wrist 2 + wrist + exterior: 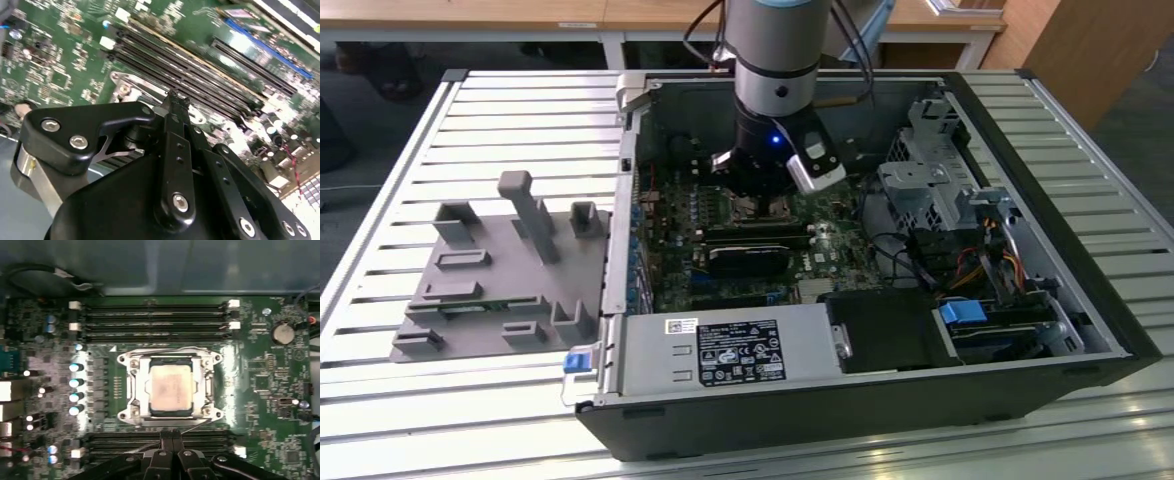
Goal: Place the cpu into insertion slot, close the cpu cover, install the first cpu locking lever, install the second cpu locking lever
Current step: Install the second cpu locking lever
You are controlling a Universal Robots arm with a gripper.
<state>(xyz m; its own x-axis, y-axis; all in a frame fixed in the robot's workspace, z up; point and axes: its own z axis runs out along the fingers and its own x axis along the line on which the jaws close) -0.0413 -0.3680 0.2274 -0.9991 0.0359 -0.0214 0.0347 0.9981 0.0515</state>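
Gripper (170,434) fingertips together over memory slots (150,442) beside covered cpu (170,388).

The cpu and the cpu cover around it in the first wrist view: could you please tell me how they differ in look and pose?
The cpu is a solid, pale tan-silver square plate; the cpu cover is a brighter silvery frame with a cut-out centre. The cpu lies in the middle, seated in the socket; the cpu cover lies flat around it, framing its edges. Both are square, metallic and level with the green board.
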